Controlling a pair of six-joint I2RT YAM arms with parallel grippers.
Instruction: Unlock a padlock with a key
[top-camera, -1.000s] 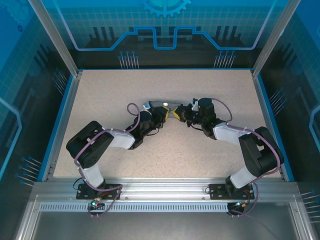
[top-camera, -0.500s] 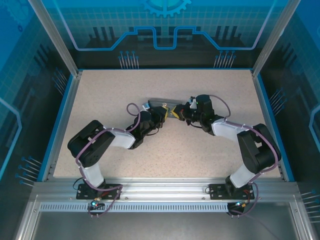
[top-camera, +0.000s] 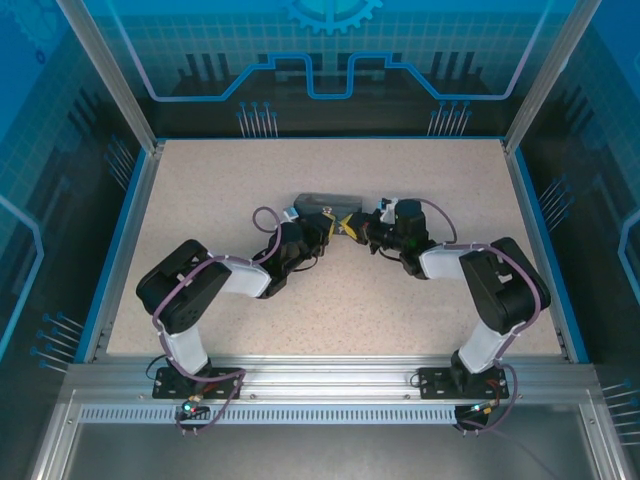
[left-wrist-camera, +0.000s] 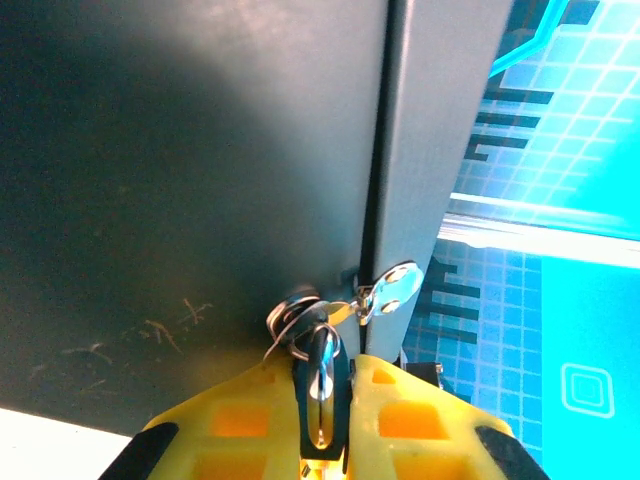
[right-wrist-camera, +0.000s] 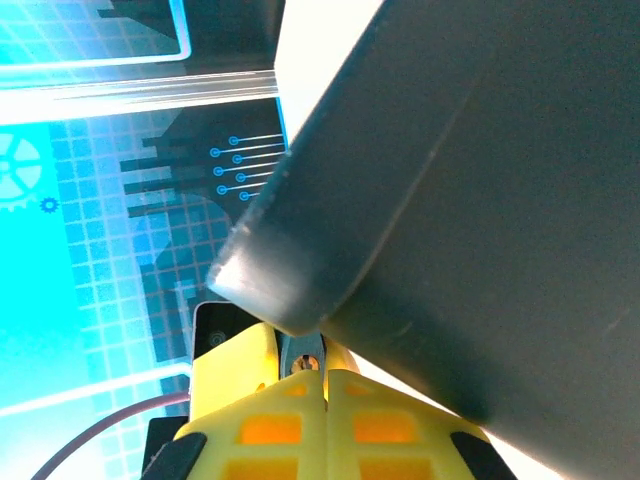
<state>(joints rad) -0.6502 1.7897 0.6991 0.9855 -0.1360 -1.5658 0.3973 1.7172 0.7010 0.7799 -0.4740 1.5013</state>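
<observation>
Left gripper first: its yellow fingers are pinched on a small dark body with a silvery strip down its middle, which we take for the padlock. It sits hard against the dark box, right at the level seam where the box's lid and body meet. A silvery hasp is just above it, and a thin wire ring loops beside its top.

Our right gripper has its fingers pressed together, seam to seam. Just beyond its tips a small grey metal piece with a brassy dot peeks out under the box's rounded corner. We cannot tell whether this is the key, nor whether it is pinched.

From above, we see the two grippers tip to tip near the middle of the table, at the near side of the box. Speckled tabletop lies open all round them, with a wide band behind the box up to the back edge and broad stretches to left and right. The left elbow is well apart from the blue side rim. The right elbow stands nearer its own side rim but apart from it.
</observation>
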